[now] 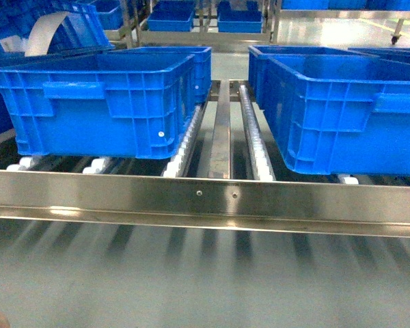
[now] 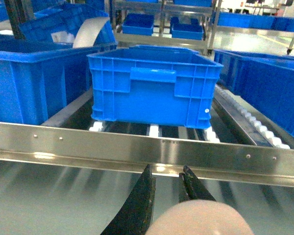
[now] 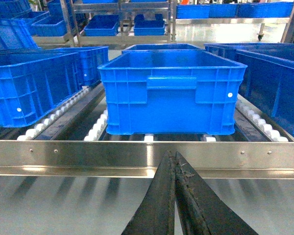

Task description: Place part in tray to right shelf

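While both arms wait before the right shelf [image 1: 205, 198] front rail, left gripper [image 2: 166, 188] stands slightly parted, right gripper [image 3: 175, 169] clenched empty.

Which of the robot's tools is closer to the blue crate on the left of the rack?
Left. The left tool points straight at that crate, just short of the steel rail. The right tool faces the other crate, with this one off to its left.
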